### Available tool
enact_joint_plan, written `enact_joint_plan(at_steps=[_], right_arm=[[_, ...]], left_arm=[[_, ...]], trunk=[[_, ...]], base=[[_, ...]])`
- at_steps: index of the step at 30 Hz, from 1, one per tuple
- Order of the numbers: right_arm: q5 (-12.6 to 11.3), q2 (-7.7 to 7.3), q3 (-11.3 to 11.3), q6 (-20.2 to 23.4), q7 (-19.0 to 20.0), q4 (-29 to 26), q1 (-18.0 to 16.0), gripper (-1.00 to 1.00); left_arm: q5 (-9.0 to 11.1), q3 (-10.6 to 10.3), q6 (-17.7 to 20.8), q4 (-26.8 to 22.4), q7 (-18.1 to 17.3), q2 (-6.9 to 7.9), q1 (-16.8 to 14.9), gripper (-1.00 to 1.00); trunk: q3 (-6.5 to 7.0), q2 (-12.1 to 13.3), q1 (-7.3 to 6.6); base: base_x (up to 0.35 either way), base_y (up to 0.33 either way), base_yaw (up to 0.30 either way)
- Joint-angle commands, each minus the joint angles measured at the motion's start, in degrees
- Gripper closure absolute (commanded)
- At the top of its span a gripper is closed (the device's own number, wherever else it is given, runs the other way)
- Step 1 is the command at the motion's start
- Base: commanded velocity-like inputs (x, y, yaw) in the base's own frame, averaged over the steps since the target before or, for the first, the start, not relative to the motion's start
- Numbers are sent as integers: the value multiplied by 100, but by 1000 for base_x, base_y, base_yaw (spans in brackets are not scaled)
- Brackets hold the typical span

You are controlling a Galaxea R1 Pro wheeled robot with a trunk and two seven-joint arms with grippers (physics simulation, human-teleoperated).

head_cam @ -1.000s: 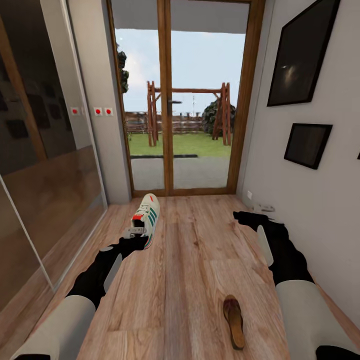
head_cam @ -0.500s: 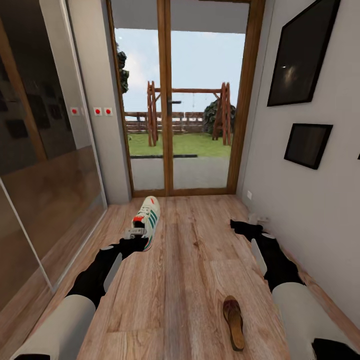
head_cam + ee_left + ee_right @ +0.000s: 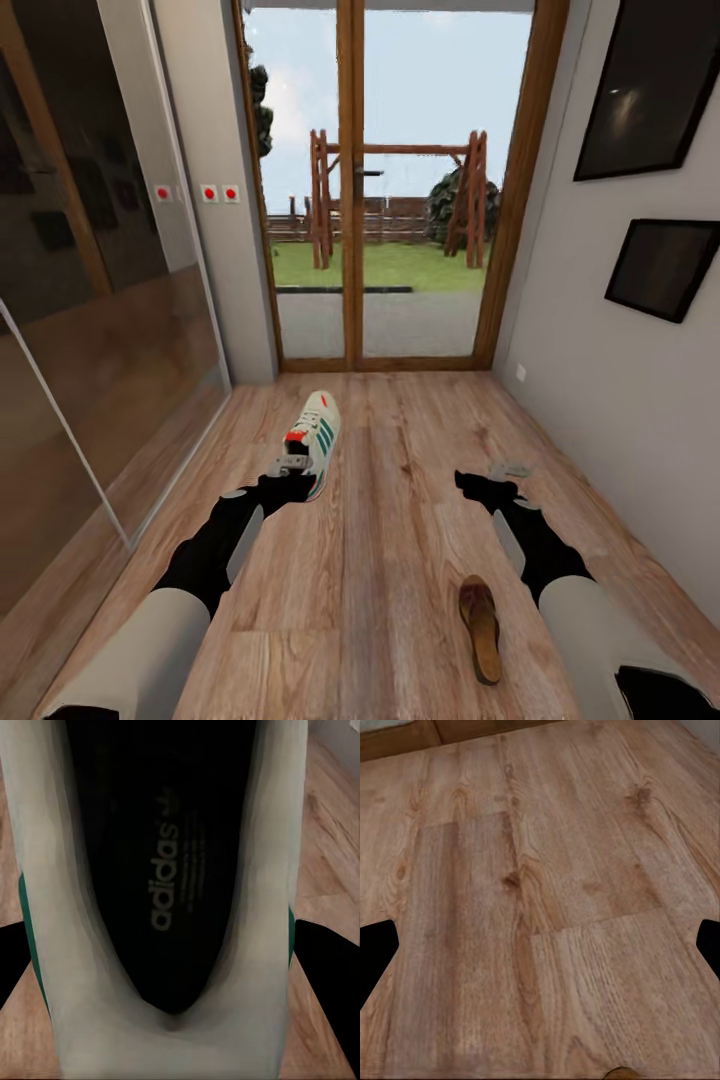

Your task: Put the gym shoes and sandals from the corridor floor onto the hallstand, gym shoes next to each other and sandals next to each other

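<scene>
Corridor floor (image 3: pixel 547 907); gym shoe (image 3: pixel 172 907) insole lettering

Open corridor floor (image 3: pixel 400 520) down the middle, between both arms, up to the closed glass door (image 3: pixel 385 190). Hemmed on the left by a glossy wardrobe front (image 3: pixel 90 330), on the right by a wall (image 3: pixel 620 400). One sandal (image 3: pixel 481 627) lying just beside the right forearm. Left end effector (image 3: pixel 292 470) occupied by a gym shoe (image 3: pixel 316 440); bare planks under the right end effector (image 3: pixel 500 474).
</scene>
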Motion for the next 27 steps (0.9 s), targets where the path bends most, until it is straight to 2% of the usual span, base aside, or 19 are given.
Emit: enact_joint_plan(at_steps=[1,4,8,14,27], right_arm=[[-30,0,-6,10,-1,71,-2,-100],[-31,-7,-21,-120,-12,799,0,-100],[-32,-23,-43,-291,-19,1175,1,-100],[-40,-52,-55,-314,-26,1411,2,-100],[-41,-53,-56,-317,-28,1565,2,-100]], left_arm=[[42,1,36,-8,-5,-1,-3,100],[42,4,36,-9,-5,5,-3,100],[48,11,36,-6,-5,14,-3,100],[50,11,36,-3,-5,17,-3,100],[51,5,36,7,-5,9,5,100]], trunk=[[-36,-5,1],[-124,-9,8],[-243,-14,19],[-425,-22,34],[-824,-40,68]], base=[[0,0,171],[0,0,171],[0,0,170],[0,0,105],[0,0,-155]])
